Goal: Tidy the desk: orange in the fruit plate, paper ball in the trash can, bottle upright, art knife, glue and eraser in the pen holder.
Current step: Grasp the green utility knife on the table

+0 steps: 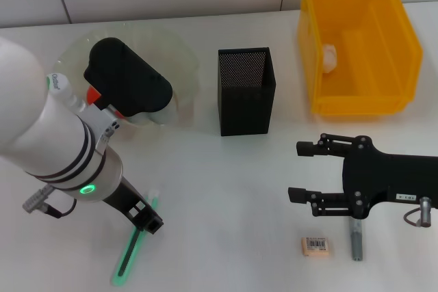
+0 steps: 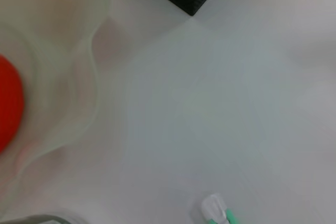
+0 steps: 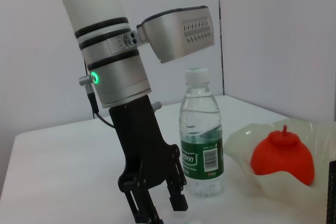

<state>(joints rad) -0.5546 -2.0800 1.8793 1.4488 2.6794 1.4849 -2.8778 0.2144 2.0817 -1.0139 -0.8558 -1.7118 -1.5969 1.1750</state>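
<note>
The left hand [image 1: 140, 217] hangs open over the green art knife [image 1: 130, 254] on the near left surface [image 1: 226, 237], so next it should drop, grip it and carry it to the black pen holder [image 1: 246, 90], while the right hand [image 1: 295, 172] waits open.

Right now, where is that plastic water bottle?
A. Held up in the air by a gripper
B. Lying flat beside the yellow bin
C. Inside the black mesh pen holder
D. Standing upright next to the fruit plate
D: the right wrist view shows the water bottle standing cap-up on the table beside the fruit plate.
</note>
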